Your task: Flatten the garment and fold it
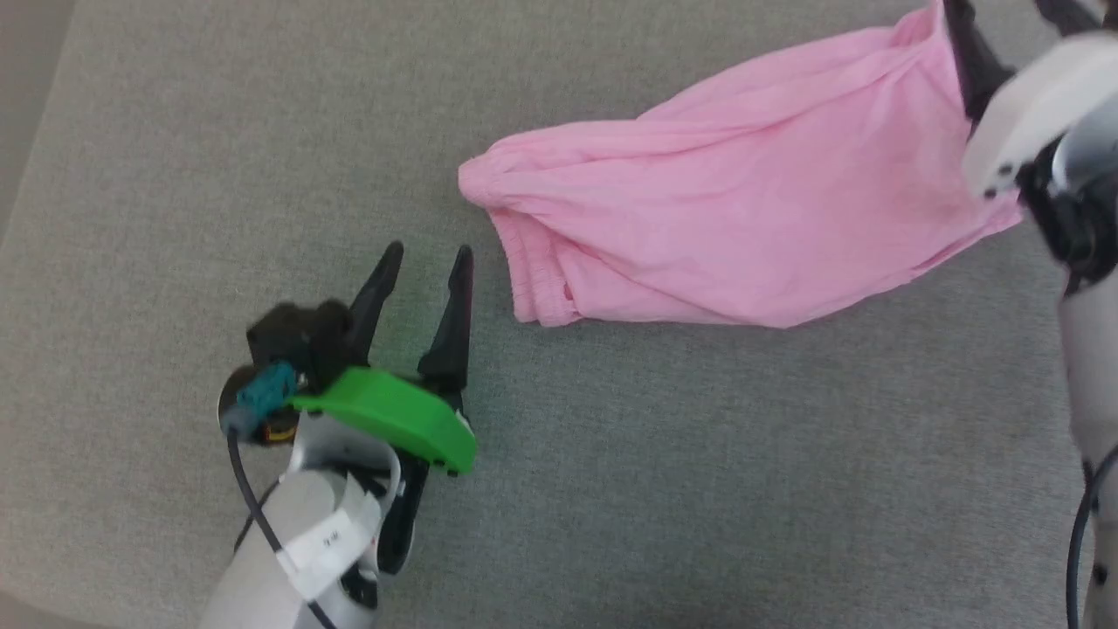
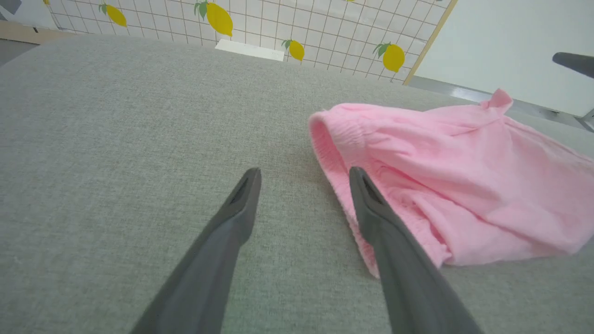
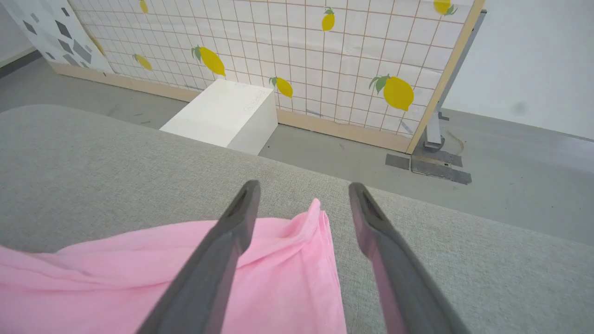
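Observation:
The garment [image 1: 742, 218], light pink shorts, lies crumpled on the grey fabric surface [image 1: 262, 131], its gathered waistband [image 1: 528, 271] at the left end. My left gripper [image 1: 428, 253] hovers open above the bare surface just left of the waistband [image 2: 325, 139]. In the left wrist view the left gripper [image 2: 304, 170] has its right finger alongside the waistband edge, with nothing between the fingers. My right gripper [image 1: 1004, 10] is open at the garment's far right end. In the right wrist view the right gripper [image 3: 304, 185] straddles a raised corner of the leg hem [image 3: 315, 213], its left finger above the cloth [image 3: 116, 278].
The grey surface ends at a far edge [image 3: 371, 190] close behind the garment's right end, with floor beyond. A white box [image 3: 222, 116] and a lemon-patterned grid panel [image 3: 325, 60] stand on that floor. The surface's left edge [image 1: 35, 148] shows in the head view.

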